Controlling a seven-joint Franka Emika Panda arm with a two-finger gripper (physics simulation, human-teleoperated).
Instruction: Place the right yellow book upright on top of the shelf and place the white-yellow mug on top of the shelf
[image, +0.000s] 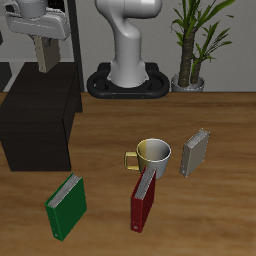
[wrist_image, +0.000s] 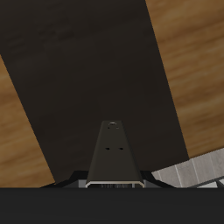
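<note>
The gripper (image: 44, 66) hangs over the shelf (image: 35, 120). It is holding something grey and thin, maybe a book, but I cannot tell for sure. The shelf's flat black top lies right under the fingers. The white-yellow mug (image: 152, 153) sits on the table, far from the fingers, next to a red book (image: 144, 203).

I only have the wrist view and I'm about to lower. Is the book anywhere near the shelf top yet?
Observer: Yes. The book, in the gripper, hangs just above the shelf.
Operator: Where's the mug?
Observer: The mug stands on the table, apart from the shelf.
Operator: Anything crowding it?
Observer: A red book stands close in front of it and a grey book beside it. A green book is off in front of the shelf.
</note>
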